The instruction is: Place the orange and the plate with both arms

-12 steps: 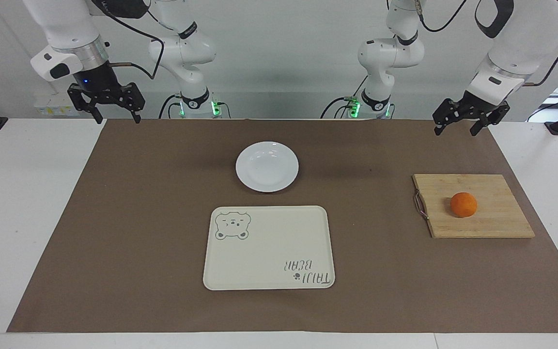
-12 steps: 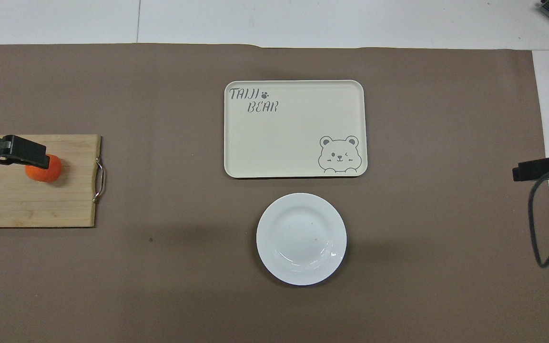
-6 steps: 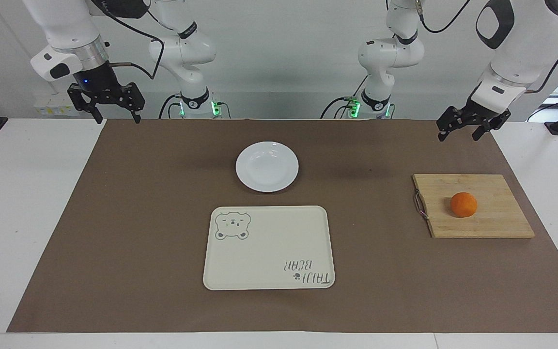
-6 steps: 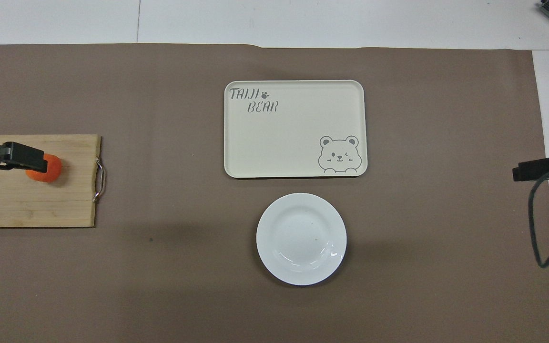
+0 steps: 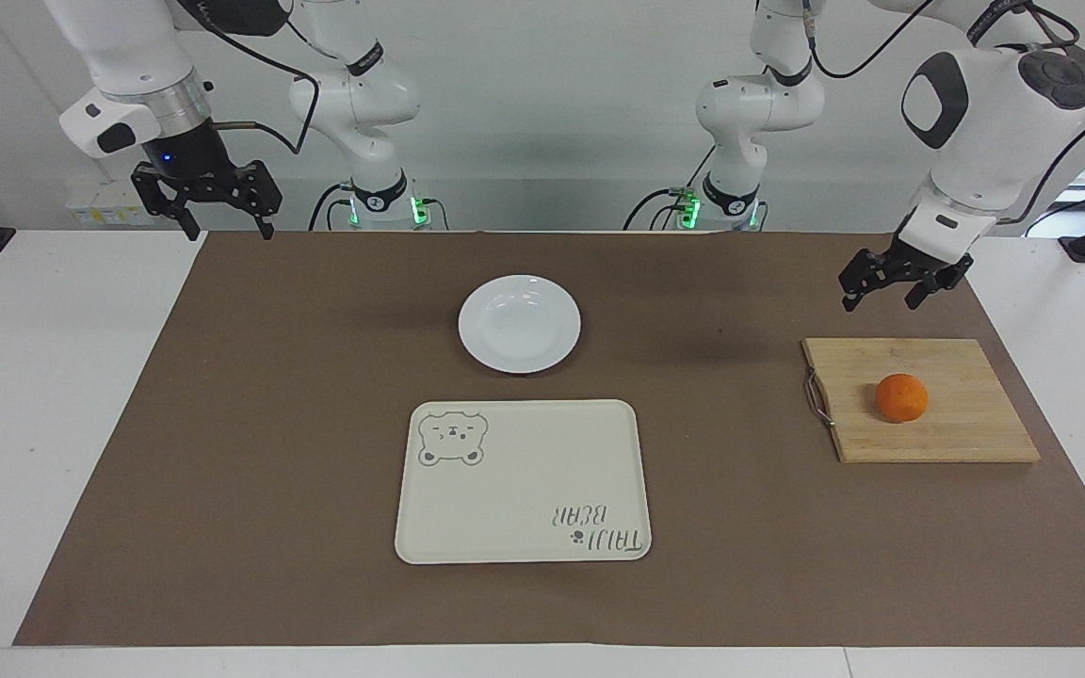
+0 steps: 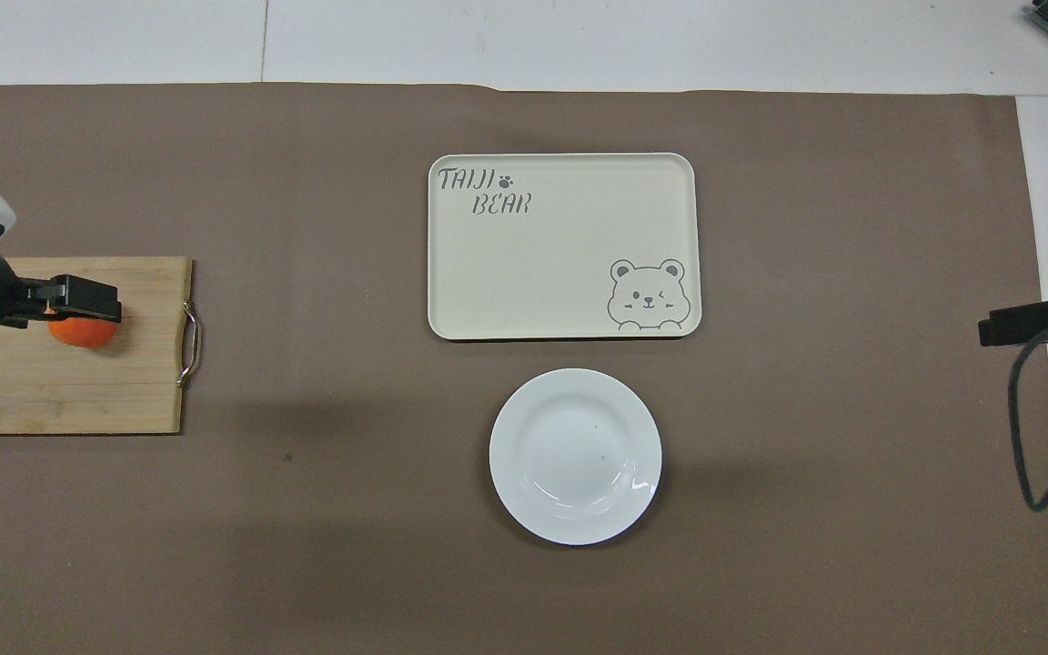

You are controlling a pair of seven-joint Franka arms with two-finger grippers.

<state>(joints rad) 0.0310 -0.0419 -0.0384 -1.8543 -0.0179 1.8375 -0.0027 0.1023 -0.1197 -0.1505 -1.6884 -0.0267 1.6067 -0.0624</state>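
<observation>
The orange (image 5: 901, 396) lies on a wooden cutting board (image 5: 971, 428) toward the left arm's end of the table. My left gripper (image 5: 884, 294) hangs open and empty in the air over the board, well above the orange. In the overhead view the left gripper (image 6: 78, 300) covers the top of the orange (image 6: 83, 334). The white plate (image 5: 519, 323) sits empty mid-table, and it also shows in the overhead view (image 6: 575, 455). My right gripper (image 5: 210, 215) waits open and raised over the mat at the right arm's end.
A cream tray (image 5: 524, 480) with a bear drawing lies just farther from the robots than the plate. A brown mat (image 5: 251, 424) covers most of the table. The board has a metal handle (image 5: 817, 397) on the side toward the plate.
My left gripper has come down and moved toward the cutting board. The right arm, orange, plate and tray have not moved.
</observation>
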